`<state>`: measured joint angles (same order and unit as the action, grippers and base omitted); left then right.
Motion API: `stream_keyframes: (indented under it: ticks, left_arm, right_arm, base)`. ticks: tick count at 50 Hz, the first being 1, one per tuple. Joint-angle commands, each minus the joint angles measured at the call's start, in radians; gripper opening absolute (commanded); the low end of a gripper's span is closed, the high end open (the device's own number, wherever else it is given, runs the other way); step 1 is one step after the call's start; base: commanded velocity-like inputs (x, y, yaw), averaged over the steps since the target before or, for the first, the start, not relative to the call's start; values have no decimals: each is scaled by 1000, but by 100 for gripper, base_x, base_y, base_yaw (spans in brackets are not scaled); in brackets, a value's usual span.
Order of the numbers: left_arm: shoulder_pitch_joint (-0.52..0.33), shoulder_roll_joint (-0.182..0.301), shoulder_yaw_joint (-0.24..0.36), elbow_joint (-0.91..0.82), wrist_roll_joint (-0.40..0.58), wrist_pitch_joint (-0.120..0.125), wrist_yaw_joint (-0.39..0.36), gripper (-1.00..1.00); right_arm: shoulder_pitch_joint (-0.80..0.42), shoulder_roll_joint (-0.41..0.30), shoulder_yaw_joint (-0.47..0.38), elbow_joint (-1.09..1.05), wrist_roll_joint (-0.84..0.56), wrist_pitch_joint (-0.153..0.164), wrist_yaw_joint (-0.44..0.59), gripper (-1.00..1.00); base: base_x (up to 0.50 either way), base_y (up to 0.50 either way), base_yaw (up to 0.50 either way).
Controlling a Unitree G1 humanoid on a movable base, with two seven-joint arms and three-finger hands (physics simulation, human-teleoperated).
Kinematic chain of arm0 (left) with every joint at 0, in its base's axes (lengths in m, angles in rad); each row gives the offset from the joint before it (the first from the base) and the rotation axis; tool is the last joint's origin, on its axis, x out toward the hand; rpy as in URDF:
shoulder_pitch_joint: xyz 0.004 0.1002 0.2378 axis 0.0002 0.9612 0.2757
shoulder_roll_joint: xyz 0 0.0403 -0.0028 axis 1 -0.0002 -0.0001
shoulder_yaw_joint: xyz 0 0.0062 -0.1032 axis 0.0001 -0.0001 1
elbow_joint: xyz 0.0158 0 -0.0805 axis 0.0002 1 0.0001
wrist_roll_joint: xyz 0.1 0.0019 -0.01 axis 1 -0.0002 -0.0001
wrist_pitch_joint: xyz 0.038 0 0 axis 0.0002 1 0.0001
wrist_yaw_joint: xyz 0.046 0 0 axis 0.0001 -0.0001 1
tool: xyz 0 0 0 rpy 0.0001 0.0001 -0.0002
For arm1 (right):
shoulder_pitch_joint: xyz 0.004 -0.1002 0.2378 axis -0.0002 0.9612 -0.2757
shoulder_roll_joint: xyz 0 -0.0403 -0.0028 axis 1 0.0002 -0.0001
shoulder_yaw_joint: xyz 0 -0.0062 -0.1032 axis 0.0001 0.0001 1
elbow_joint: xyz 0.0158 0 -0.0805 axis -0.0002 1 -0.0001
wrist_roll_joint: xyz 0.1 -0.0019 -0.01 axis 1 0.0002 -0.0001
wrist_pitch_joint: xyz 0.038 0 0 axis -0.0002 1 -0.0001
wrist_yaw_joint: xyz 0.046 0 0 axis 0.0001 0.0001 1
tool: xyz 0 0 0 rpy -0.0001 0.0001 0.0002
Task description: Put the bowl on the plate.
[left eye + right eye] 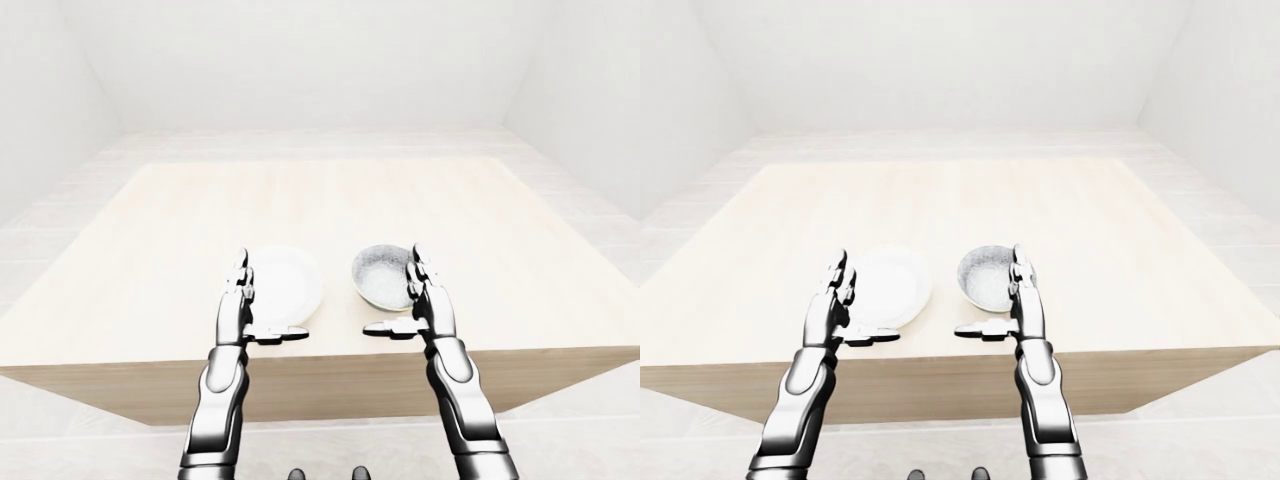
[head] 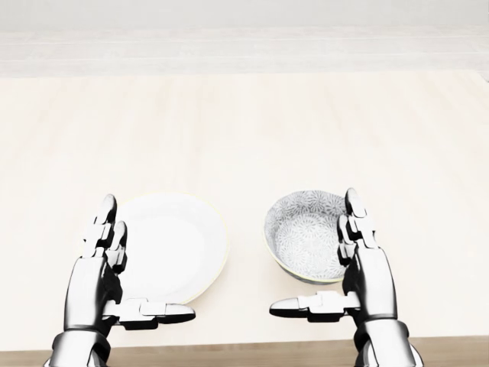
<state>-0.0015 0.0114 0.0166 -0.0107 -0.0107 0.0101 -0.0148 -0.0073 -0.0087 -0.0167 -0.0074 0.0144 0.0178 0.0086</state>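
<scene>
A grey patterned bowl (image 2: 306, 234) sits upright on the wooden table (image 2: 244, 130), right of centre near the bottom edge in the head view. A white plate (image 2: 172, 246) lies just to its left, with a small gap between them. My right hand (image 2: 328, 264) is open, fingers straight, at the bowl's right rim, thumb stretched out below the bowl. My left hand (image 2: 130, 267) is open too, over the plate's left edge, its thumb pointing right across the plate's lower rim. Neither hand holds anything.
The light wooden table fills most of the head view; its near edge (image 1: 320, 365) runs just under my wrists. Pale floor and white walls (image 1: 320, 60) surround it.
</scene>
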Motion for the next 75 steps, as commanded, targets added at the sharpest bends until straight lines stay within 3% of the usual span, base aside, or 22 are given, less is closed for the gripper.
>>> stream_keyframes:
  ticks: [1,3,7,9,26,34,51,53,59,64,69,75]
  left_arm:
    - [6,8,23,-35,-13,23,-13,100]
    - [2,10,28,-45,-20,39,-15,100]
    - [-31,14,51,-22,-36,54,-7,100]
    - [-39,18,59,-31,-51,77,-9,100]
    - [-38,29,78,-44,-71,77,-18,100]
    - [-79,34,78,48,-61,48,-7,100]
    - [-99,47,93,79,-77,36,-6,100]
    - [-98,48,92,77,-78,39,-6,100]
    - [-103,52,97,80,-83,42,-5,100]
    - [-108,58,104,83,-85,41,-3,100]
    - [-113,60,106,90,-86,38,-3,100]
    - [-130,64,107,133,-79,14,1,100]
  right_arm:
    - [25,-11,-21,-109,19,54,13,100]
    - [47,-12,-16,-162,21,69,22,100]
    - [80,-15,-9,-238,6,69,34,100]
    - [85,-14,-9,-254,-10,69,28,100]
    - [96,-6,-18,-294,-22,69,35,100]
    - [101,-7,-30,-294,-11,69,44,100]
    - [118,-15,-61,-350,34,69,81,100]
    - [131,-14,-65,-383,99,69,134,100]
    - [125,-10,-101,-397,167,69,153,100]
    - [84,-35,-125,-363,96,69,94,100]
    - [74,-71,-127,-382,22,69,100,100]
    - [78,-87,-171,-433,-33,69,107,100]
  base:
    - [0,0,0]
    - [0,0,0]
    - [0,0,0]
    - [0,0,0]
    - [0,37,0]
    - [0,9,0]
    - [0,0,0]
    - [0,0,0]
    - [0,0,0]
    - [0,0,0]
    - [0,0,0]
    - [0,0,0]
